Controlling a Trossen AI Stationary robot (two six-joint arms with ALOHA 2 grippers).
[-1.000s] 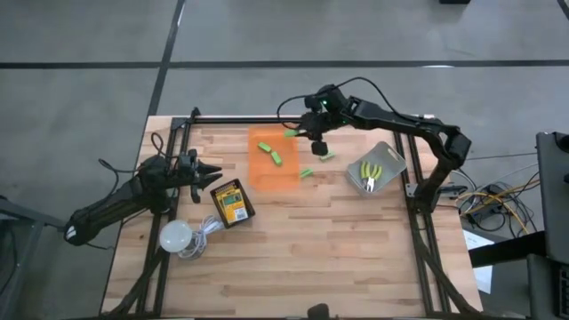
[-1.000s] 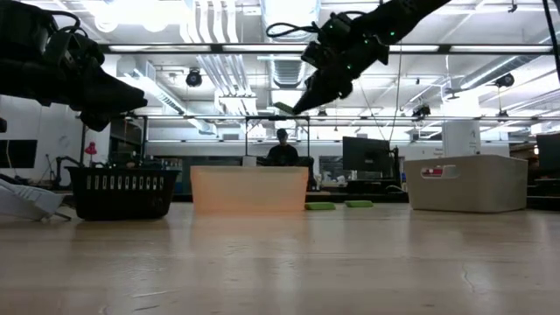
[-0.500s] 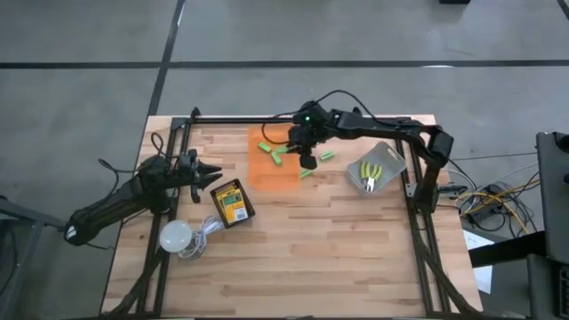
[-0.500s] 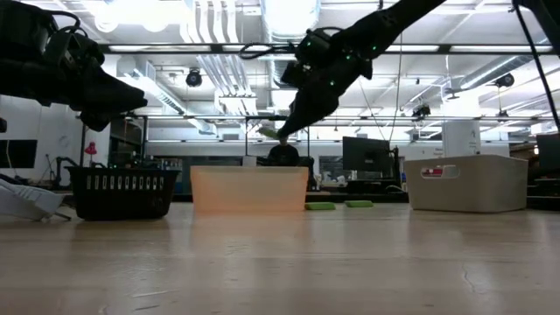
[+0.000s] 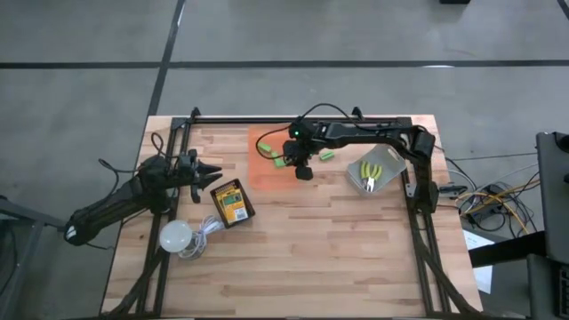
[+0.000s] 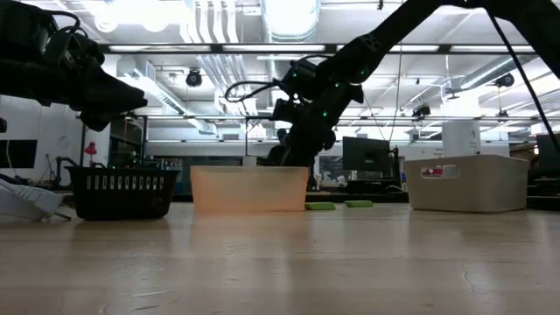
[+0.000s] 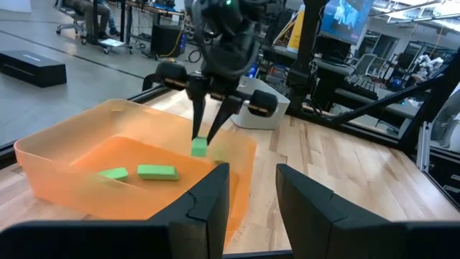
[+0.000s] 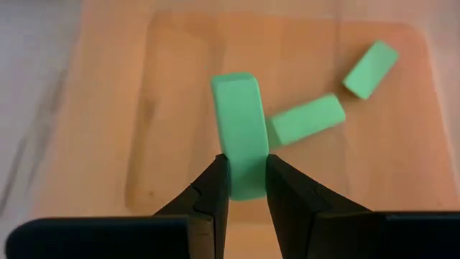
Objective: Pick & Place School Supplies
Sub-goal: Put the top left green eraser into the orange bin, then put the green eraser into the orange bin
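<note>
My right gripper (image 5: 296,165) hangs over the right part of the orange translucent tray (image 5: 263,171), shut on a bright green block (image 8: 239,129). Two more green blocks (image 8: 305,119) (image 8: 370,68) lie flat on the tray's floor. Another two green blocks (image 6: 320,206) (image 6: 358,204) lie on the table just right of the tray. My left gripper (image 7: 251,191) waits at the table's left side, open, with nothing between its fingers. A yellow-and-green crayon box (image 5: 233,203) lies flat in front of it. Yellow-handled tools (image 5: 372,172) lie in a grey bin. My right gripper pinches the green block's two long sides near one end (image 8: 246,180) between its two fingers. The fingers (image 7: 195,115) slant down from the table's right side and lie along the block. The block sticks out past the fingertips, its free end (image 7: 199,148) down inside the tray.
The grey bin (image 6: 468,182) stands at the right of the table. A white round bulb with its cord (image 5: 178,236) lies near the front left. A dark basket (image 6: 122,191) shows at the left in the low view. Bare wood stretches across the near half.
My right gripper has come down and toward the table's left, from above the tray's far right corner into the tray's right part, tipping more steeply downward. It stays shut on the green block, which went along with it.
</note>
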